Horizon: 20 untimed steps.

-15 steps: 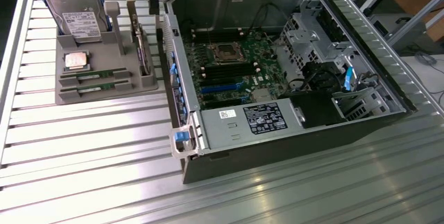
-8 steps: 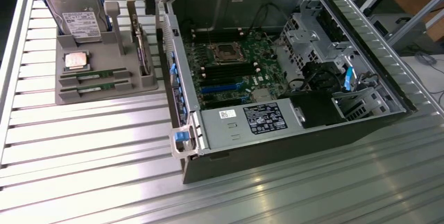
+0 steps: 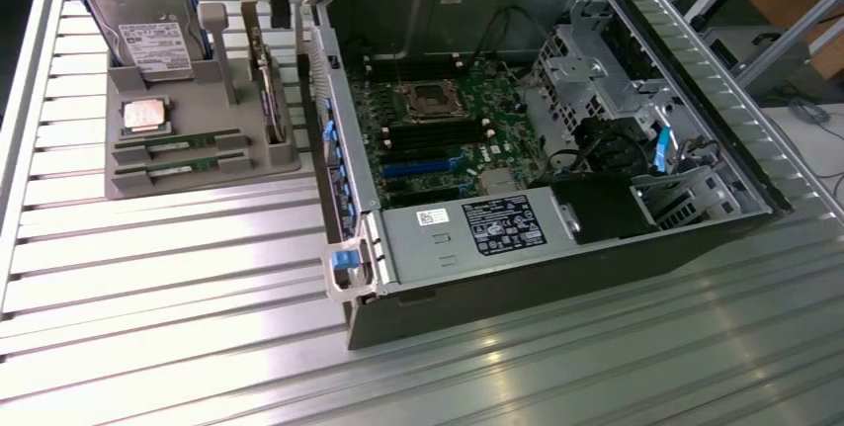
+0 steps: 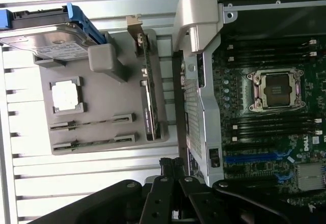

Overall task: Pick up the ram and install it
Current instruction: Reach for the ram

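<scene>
Two ram sticks lie in slots at the front of a grey tray (image 3: 198, 187): one ram stick (image 3: 176, 139) and a second ram stick (image 3: 178, 162) beside it. In the wrist view they are the ram stick (image 4: 91, 123) and the other ram stick (image 4: 94, 142) in the tray (image 4: 102, 102). My gripper (image 3: 281, 21) hangs high over the gap between the tray and the open computer case, well above the sticks. Its black fingertips (image 4: 166, 164) are together, shut on nothing. The motherboard (image 4: 265, 147) shows long black memory slots (image 4: 270, 127) next to the CPU socket (image 4: 277, 89).
The tray also holds a hard drive (image 3: 145, 36) in a blue frame, a square silver CPU chip (image 3: 145, 115) and an upright card (image 3: 271, 100). The case wall (image 3: 316, 100) stands close beside the tray. A power supply (image 3: 488, 233) and drive cages (image 3: 594, 70) fill the case.
</scene>
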Available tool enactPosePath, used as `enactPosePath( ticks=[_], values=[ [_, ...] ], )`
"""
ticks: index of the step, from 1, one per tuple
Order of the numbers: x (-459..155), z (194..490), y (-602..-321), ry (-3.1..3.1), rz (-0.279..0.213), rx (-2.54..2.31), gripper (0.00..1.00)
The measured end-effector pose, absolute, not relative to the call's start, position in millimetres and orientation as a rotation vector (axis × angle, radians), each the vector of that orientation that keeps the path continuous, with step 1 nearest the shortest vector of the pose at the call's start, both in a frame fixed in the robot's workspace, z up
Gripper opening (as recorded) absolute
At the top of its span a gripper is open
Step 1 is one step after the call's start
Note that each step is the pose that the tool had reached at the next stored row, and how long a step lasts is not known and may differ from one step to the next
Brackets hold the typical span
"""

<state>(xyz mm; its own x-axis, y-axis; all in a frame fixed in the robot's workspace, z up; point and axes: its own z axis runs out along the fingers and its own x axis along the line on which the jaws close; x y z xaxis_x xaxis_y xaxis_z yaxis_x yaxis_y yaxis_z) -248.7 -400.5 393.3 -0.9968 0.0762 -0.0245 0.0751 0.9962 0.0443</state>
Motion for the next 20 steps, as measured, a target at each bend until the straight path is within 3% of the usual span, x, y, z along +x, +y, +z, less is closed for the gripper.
enactPosePath(
  ticks=[20],
  values=[
    [-254.3, 393.2, -400.6, 3.112, 0.068, 0.118, 0.11]
  ],
)
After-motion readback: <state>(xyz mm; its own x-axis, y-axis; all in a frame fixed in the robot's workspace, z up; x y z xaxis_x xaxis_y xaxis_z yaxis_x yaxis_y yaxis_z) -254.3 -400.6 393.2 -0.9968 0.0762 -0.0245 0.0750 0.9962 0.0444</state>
